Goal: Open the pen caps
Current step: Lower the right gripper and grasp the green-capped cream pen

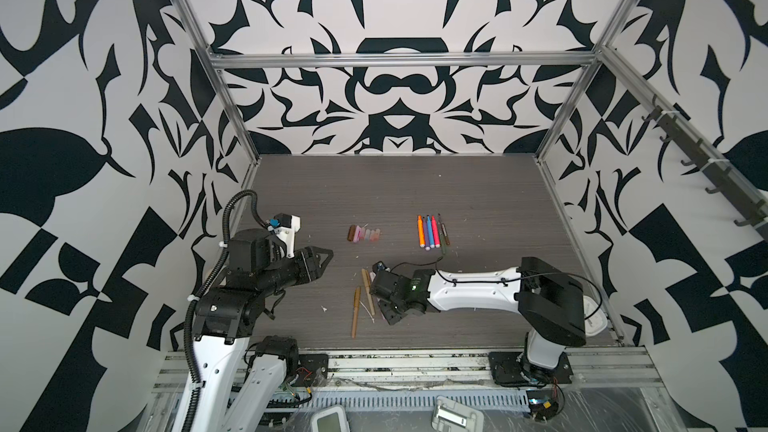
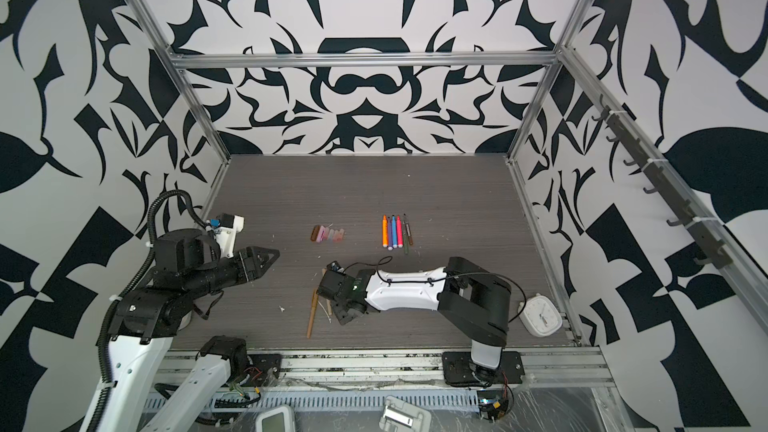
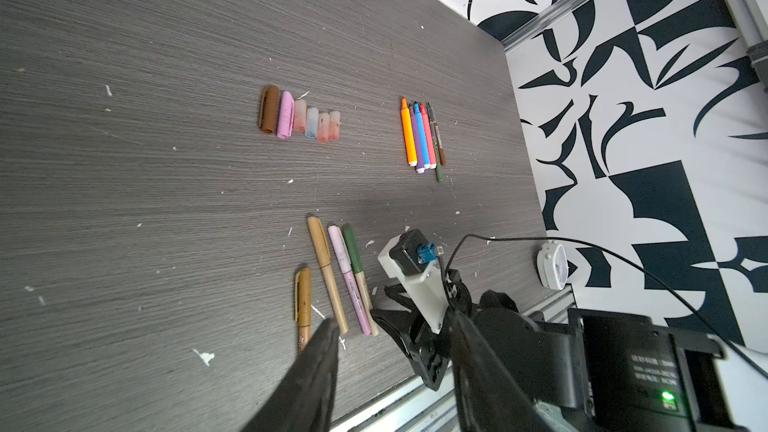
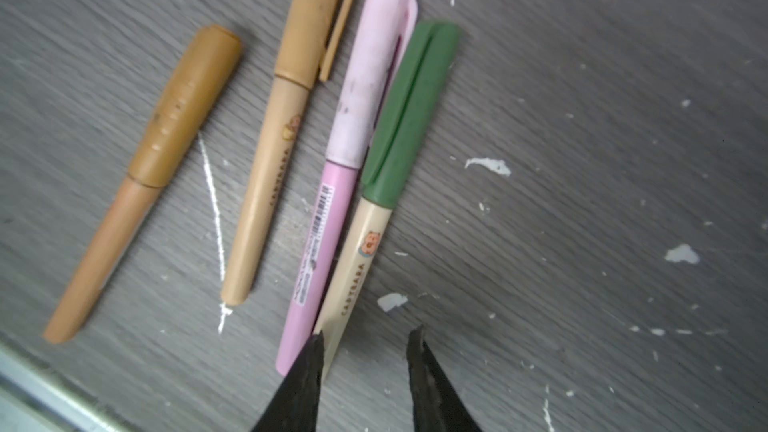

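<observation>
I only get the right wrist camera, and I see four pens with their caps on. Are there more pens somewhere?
Observer: Yes. Six uncapped pens lie in a neat row farther from the robot.
Operator: Where are their caps?
Observer: Six loose caps lie side by side, left of that row in both top views.
Operator: What's the other arm doing?
Observer: The left gripper is open and empty, off to the left, away from every pen.

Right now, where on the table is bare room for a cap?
Free: the table behind the cap row and the uncapped pens; the gap between those rows; the near patch left of the capped pens. Crowded: those pens, at the right gripper.
</observation>
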